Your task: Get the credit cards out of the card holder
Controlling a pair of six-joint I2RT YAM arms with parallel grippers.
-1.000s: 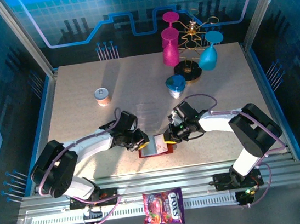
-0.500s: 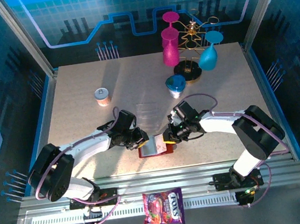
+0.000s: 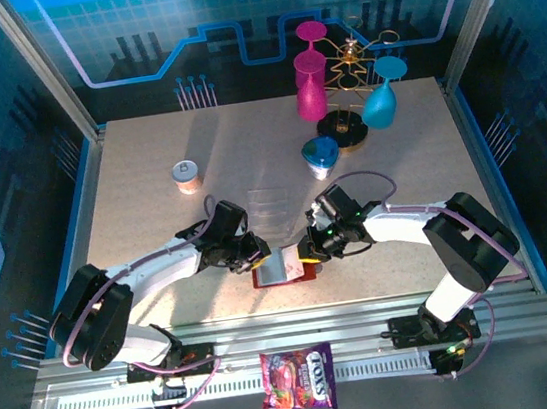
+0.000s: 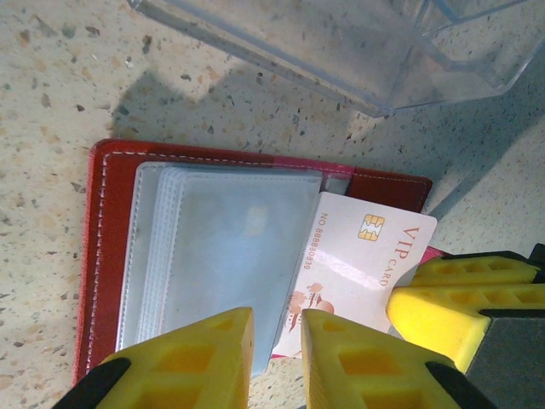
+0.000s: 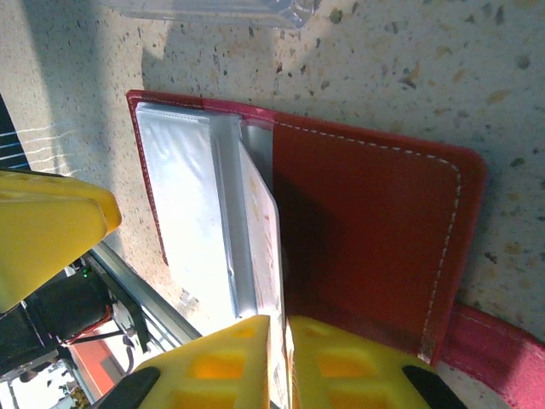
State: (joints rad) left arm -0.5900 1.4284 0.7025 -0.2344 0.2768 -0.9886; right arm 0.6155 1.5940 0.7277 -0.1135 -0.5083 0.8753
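Note:
The card holder [image 3: 284, 269] is a dark red wallet lying open near the table's front edge, its clear pockets [image 4: 221, 247] facing up. A pinkish-white credit card [image 4: 366, 256] marked VIP sticks partway out of a pocket to the right. My right gripper [image 5: 285, 358] is shut on that card's [image 5: 262, 230] outer edge, beside the red flap [image 5: 366, 230]. My left gripper [image 4: 277, 358] sits low over the pockets' near corner, its jaws narrowly apart with nothing clamped. In the top view the left gripper [image 3: 258, 257] and right gripper [image 3: 305, 254] flank the wallet.
A transparent acrylic tray [image 3: 272, 205] lies just behind the wallet. Further back stand a small can [image 3: 186, 176], a blue cup [image 3: 321, 156] and a gold rack [image 3: 343, 84] hung with pink and teal goblets. A candy bag [image 3: 298, 378] lies on the front rail.
The right jaws have stayed shut on the card. Both arms have barely moved over the wallet.

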